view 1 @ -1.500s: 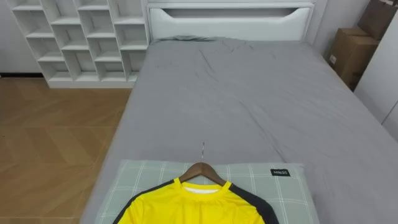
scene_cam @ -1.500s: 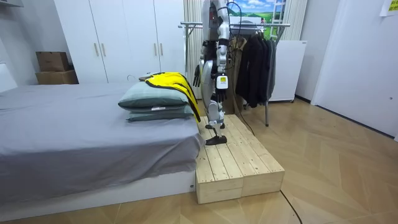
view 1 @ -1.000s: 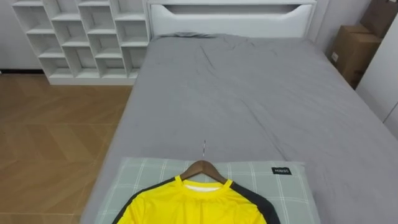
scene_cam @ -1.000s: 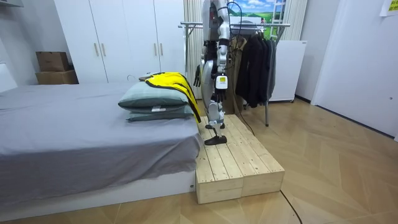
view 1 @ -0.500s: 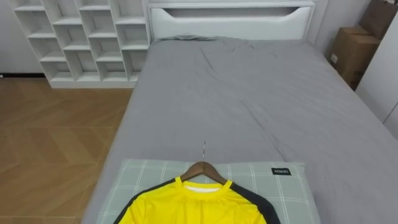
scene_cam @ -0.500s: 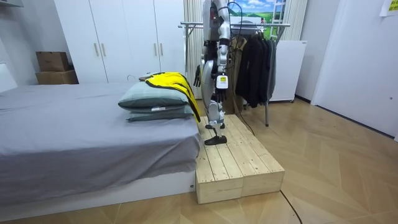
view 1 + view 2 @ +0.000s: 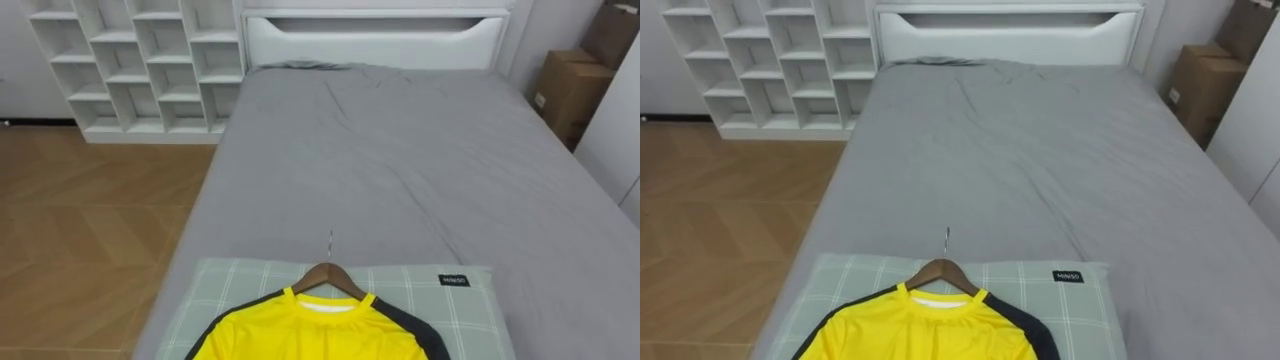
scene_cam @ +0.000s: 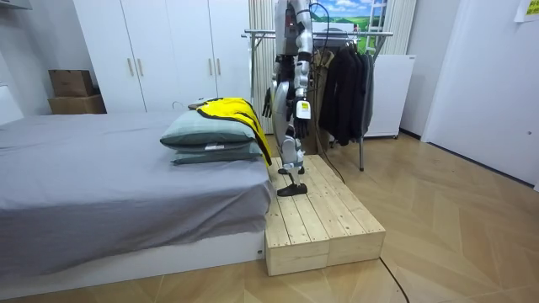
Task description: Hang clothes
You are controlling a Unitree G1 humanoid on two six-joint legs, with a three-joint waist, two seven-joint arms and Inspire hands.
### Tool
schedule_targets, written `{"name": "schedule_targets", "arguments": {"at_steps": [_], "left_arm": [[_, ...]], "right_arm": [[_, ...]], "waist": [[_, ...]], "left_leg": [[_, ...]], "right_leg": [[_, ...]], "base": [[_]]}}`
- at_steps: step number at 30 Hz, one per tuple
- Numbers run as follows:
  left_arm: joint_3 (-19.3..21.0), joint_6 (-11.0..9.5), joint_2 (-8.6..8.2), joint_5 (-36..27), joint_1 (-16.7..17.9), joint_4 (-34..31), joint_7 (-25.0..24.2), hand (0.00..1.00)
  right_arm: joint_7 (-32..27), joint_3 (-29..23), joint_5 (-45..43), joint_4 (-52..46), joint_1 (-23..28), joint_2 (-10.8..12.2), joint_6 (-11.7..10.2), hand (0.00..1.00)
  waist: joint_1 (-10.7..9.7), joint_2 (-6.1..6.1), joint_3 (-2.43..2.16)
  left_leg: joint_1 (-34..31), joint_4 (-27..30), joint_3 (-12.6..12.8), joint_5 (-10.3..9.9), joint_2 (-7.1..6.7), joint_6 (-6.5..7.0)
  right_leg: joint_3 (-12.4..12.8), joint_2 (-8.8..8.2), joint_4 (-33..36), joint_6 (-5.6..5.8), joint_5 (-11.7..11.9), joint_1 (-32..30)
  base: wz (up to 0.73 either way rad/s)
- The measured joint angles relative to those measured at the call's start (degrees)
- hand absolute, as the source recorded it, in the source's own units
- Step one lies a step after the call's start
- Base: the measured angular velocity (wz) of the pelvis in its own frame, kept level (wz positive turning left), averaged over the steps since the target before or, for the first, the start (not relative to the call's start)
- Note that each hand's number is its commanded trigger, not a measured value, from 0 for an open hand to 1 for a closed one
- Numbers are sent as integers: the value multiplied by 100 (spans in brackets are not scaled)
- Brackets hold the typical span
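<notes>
yellow shirt (image 7: 310, 332) already on hanger (image 7: 328, 276), at near edge of pillow (image 7: 470, 312), easy grab | left hand (image 8: 298, 110), right hand (image 8: 269, 103) probably idle, can't tell grip

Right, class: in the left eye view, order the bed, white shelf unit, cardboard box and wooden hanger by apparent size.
Largest to smallest:
bed
white shelf unit
cardboard box
wooden hanger
The hanger lies nearest the camera, yet looks smallest; its ends sit inside the yellow shirt.

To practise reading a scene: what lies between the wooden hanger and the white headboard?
In the left eye view, only a strip of pillow and bare grey sheet lie between hanger and headboard.
</notes>
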Motion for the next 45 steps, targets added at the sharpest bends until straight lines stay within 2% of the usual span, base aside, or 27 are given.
{"name": "schedule_targets", "arguments": {"at_steps": [3,7,11,15,17,22,25,28,34,39,42,45], "left_arm": [[215,-81,0,-26,1,-264,407,0],[370,-189,19,103,50,-753,951,0],[417,-286,65,149,91,-829,1382,0],[446,-377,87,694,104,-989,1820,0],[444,-382,114,971,106,-1188,2060,0],[408,-623,129,1476,108,-2169,2715,0],[356,-763,156,1975,44,-2460,2891,0],[354,-822,161,2429,42,-2786,3036,0],[311,-868,166,3150,-16,-3179,3285,0],[186,-933,201,3396,-262,-3317,3447,0],[186,-929,206,3605,-265,-3698,3459,0],[194,-931,308,4053,-272,-4025,3503,0]], "right_arm": [[-52,-1,-23,-16,15,-9,5,0],[-58,-25,-243,-32,53,-91,12,0],[-67,-57,-291,-33,57,-124,-1,0],[-164,-6,-344,-35,50,-179,-14,0],[-190,-10,-354,-34,71,-207,-37,0],[-345,-114,-560,-42,85,-235,-114,0],[-356,-113,-660,-45,87,-237,-238,0],[-355,-113,-694,-50,143,-236,-316,0],[-321,-117,-765,-69,98,-237,-324,0],[-301,-118,-766,-69,86,-277,-326,0],[-239,-143,-764,-90,128,-306,-326,0],[-153,-248,-787,-88,126,-317,-324,0]], "waist": [[96,14,-37],[156,41,-48],[220,71,-49],[275,86,-51],[255,90,-53],[229,115,-67],[218,133,-95],[196,117,-102],[91,120,-104],[82,188,-112],[63,202,-119],[40,220,-115]], "left_leg": [[45,-7,-31,0,-6,0],[46,-8,-31,0,-4,0],[110,-51,-39,2,-12,-1],[182,-135,-84,57,-35,-15],[171,-137,-128,72,-36,-24],[141,-136,-180,129,-51,-39],[95,-146,-188,130,-67,-38],[96,-181,-185,132,-77,-34],[84,-133,-219,132,-86,-33],[88,-149,-238,131,-94,-33],[105,-184,-238,131,-99,-33],[140,-206,-231,132,-100,-33]], "right_leg": [[-49,0,-1,0,0,66],[-65,-1,-2,0,0,77],[-81,-7,-6,0,0,134],[-108,-16,-12,0,-1,149],[-204,-15,-12,-1,-1,153],[-250,-16,-23,-3,-3,160],[-242,-16,-96,-7,0,152],[-238,-27,-102,-7,0,135],[-292,-31,-93,-6,2,134],[-321,-36,-90,-7,4,135],[-301,-41,-95,-7,4,131],[-264,-41,-94,-7,4,145]], "base": [[3],[0],[0],[5],[13],[4],[0],[0],[3],[2],[0],[-1]]}}
